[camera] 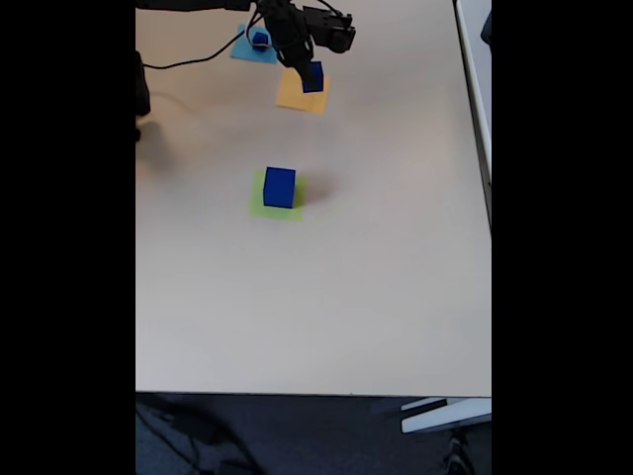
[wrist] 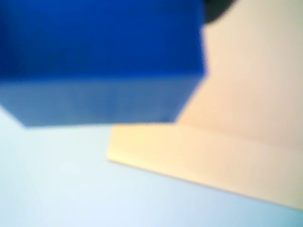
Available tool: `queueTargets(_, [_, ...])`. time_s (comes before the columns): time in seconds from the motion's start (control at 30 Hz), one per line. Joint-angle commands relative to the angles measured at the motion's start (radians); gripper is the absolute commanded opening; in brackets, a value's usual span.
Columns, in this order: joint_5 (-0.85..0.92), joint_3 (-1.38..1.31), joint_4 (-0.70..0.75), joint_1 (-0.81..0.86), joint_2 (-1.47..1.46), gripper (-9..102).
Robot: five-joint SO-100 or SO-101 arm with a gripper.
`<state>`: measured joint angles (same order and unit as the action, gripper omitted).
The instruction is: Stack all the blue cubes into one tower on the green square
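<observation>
Where the claw (camera: 309,71) hangs, a blue cube (camera: 313,77) (unlabelled) is held.

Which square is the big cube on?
On the green square: the big cube stands upright on it, in the fixed view.

In the fixed view the counter (camera: 376,287) lies bare and wide around the large blue cube (camera: 279,186) on the green square (camera: 260,205). Toward the far edge, the arm's hand (camera: 305,71) holds the medium cube (camera: 314,76) above the orange square (camera: 292,97), with the small cube (camera: 260,40) just beyond.
</observation>
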<state>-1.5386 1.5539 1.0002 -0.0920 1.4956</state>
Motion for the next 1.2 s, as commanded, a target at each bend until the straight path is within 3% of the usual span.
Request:
queueTargets(0.0, [0.046,-0.061,0.015,0.054,0.114,2])
queueTargets(0.6, [0.255,-0.087,0.19,0.341,0.173,2])
queueTargets(1.17, [0.311,-0.089,0.198,0.48,0.1,1])
